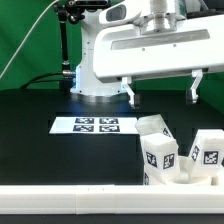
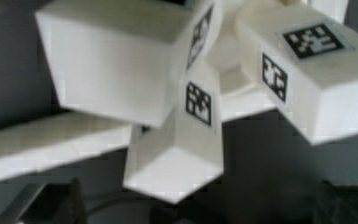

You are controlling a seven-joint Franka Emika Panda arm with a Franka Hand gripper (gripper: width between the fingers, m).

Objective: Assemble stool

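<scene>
Several short blocky white legs with black-and-white tags stand clustered at the exterior view's lower right: one leg (image 1: 158,152) and another (image 1: 207,150). A low white part between them may be the seat, but I cannot tell. My gripper (image 1: 162,92) hangs open and empty above them, its fingers spread wide. In the wrist view the legs fill the frame: a long leg (image 2: 176,150) points toward the gap between my dark fingers (image 2: 51,198), with a big leg (image 2: 114,55) and a tagged leg (image 2: 309,70) beyond. My gripper (image 2: 197,203) touches none of them.
The marker board (image 1: 97,125) lies flat on the black table in the middle. A long white border rail (image 1: 100,195) runs along the front edge, right beside the legs; it also crosses the wrist view (image 2: 43,145). The arm's white base (image 1: 95,70) stands at the back.
</scene>
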